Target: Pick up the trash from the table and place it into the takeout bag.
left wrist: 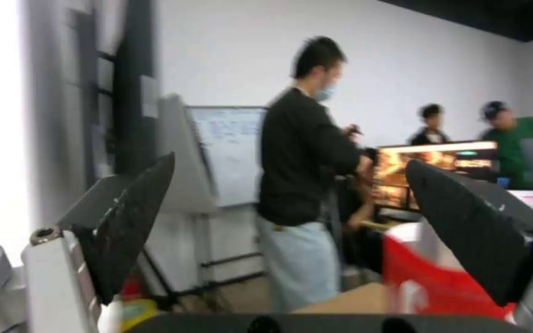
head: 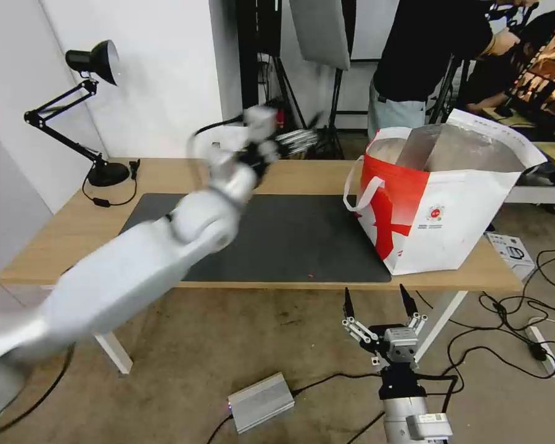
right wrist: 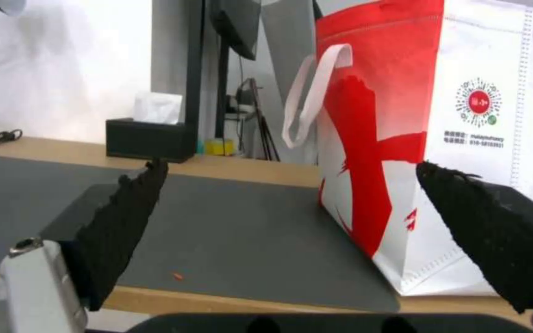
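- Left gripper point(left wrist: 291, 231) raised over the table's point(head: 302, 176) far edge, jaws spread wide, holding nothing.
- Right gripper point(head: 377, 302) just in front of the table's near edge, above table height, spread wide, empty, facing the takeout bag point(head: 450, 216).

Mat point(head: 290, 240) bare; takeout bag point(head: 438, 203) blocks table's point(head: 166, 172) right end.

Bag point(head: 450, 216) stands on table's point(head: 74, 228) right end, partly on mat point(head: 302, 240). Lamp point(head: 95, 111) at far left corner. Tissue box point(right wrist: 149, 138) behind mat, left of bag
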{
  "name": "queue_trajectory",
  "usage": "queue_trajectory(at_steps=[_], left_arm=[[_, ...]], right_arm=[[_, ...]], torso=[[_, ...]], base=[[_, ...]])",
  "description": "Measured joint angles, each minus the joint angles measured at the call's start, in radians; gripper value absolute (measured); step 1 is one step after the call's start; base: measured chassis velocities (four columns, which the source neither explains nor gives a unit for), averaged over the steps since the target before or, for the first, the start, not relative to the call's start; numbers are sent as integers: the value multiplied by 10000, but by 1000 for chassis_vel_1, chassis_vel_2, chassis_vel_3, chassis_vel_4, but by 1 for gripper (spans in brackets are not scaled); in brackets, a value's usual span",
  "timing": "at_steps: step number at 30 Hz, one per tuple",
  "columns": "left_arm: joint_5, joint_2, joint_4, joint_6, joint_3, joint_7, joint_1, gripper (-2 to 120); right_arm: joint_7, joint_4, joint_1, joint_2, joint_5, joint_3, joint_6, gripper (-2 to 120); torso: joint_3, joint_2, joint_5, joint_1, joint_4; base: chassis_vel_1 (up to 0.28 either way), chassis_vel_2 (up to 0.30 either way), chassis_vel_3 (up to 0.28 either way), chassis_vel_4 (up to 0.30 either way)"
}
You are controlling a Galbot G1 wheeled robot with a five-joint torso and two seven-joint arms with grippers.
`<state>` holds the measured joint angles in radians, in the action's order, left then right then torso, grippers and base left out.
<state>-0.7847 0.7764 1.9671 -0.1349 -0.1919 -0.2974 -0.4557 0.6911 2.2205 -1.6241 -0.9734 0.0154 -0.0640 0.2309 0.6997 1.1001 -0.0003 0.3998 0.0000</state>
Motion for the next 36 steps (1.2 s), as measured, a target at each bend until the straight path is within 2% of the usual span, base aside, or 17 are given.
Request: queue_trajectory(at_steps=[2,3,4,5,6,7,9,10,12,14,17,18,22,24,25,27,36], left_arm=[[627,-320,722,-215,2033,165,-2445,100],[627,-320,722,-215,2033,165,-2445,100],[772,-339,837,-304,2374,180,-2944,100],[1182,-309,1073,-566,3047,209,-4032,100],[1182,-309,1073,-566,3047,209,-4032,100],[1750,-92,1365,-794,3894,276,-5199,100],[2339,292,1703,-976,4795,350,-6330,100],[2339,292,1703,-976,4795,350,-6330,100],[3062,1035,2168,-1303,5955,566,-7939,100],[3296,1268,2278,-1423,6255,661,-8384,100],[4339,2523,2691,-2011,7262,1034,-10041,100],[4339,2523,2691,-2011,7262,1034,-10041,100],[5859,4100,2720,-3139,7753,1386,-11517,100],[5969,4221,2701,-3228,7756,1414,-11621,100],[6427,4750,2605,-3582,7750,1469,-12036,100],[6803,5195,2502,-3849,7698,1482,-12337,100],[7623,6366,1951,-4479,7290,1477,-13142,100]], right_arm=[[2,0,0,0,0,0,0,100],[2,0,0,0,0,0,0,100],[-1,0,0,2,0,0,0,100],[-1,0,1,1,0,0,0,100],[-1,0,1,1,0,0,0,100],[0,0,0,1,0,0,0,100],[1,0,0,0,0,0,0,100],[1,0,0,0,0,0,0,100],[0,0,0,0,1,0,0,100],[1,-1,-1,1,0,-1,0,100],[0,0,0,0,0,-1,0,100],[0,0,0,0,0,-1,0,100],[0,0,0,0,0,-1,0,100],[0,0,0,0,0,0,0,100],[0,0,0,1,0,0,0,100],[0,0,0,0,0,-1,0,100],[0,0,0,1,0,-1,0,100]], torso=[[1,-1,-3,2,4],[1,-1,-3,2,4],[1,-1,-3,1,7],[0,-1,0,0,5],[0,-1,0,0,5],[1,0,-4,0,1],[0,0,5,0,0],[0,0,5,0,0],[1,-1,3,1,-2],[0,0,4,1,-2],[0,-1,4,0,1],[0,-1,4,0,1],[1,-1,6,1,0],[1,-1,6,0,0],[1,0,5,0,0],[2,0,5,1,0],[2,-1,4,2,-1]], base=[[0,0,0,0],[0,0,0,0],[0,0,0,0],[0,0,0,0],[0,0,0,0],[0,0,0,0],[0,0,0,0],[0,0,0,0],[0,0,0,0],[0,0,0,0],[0,0,0,0],[0,0,0,0],[0,0,0,0],[0,0,0,0],[0,0,0,0],[0,0,0,0],[0,0,0,0]])
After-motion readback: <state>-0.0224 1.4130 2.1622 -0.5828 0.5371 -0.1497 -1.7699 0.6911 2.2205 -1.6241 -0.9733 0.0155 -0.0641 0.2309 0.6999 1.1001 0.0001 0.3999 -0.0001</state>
